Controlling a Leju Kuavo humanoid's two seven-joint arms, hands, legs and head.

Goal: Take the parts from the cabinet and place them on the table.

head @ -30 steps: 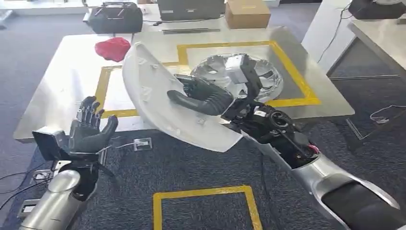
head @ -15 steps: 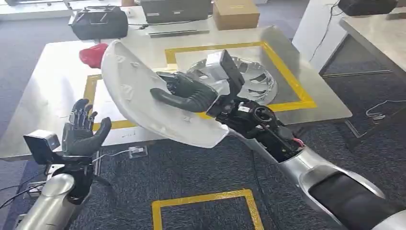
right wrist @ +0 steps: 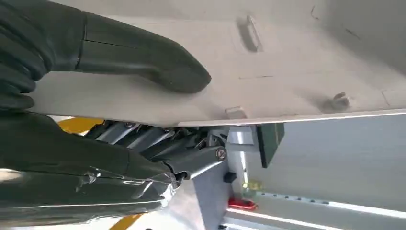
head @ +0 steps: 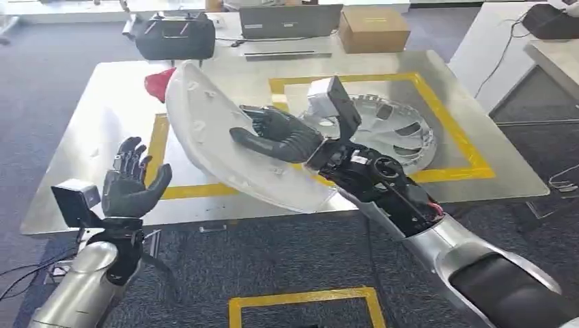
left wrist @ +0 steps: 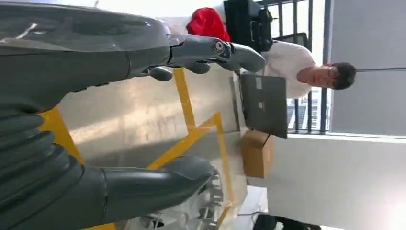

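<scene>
Right hand [head: 276, 133] grips large white curved plastic panel [head: 218, 147] above steel tabletop [head: 89, 123]; left hand [head: 133, 184] empty, fingers spread wide.

White curved panel [head: 232, 147]: you had it tilted above the table [head: 89, 137]; silver hubcap [head: 399, 133] lay flat inside yellow tape.

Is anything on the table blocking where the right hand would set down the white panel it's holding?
The right hand holds the white panel above the table's left yellow-taped area. The bare surface under it looks free. The silver wheel cover lies in the right square and the red object lies behind, both aside.
</scene>
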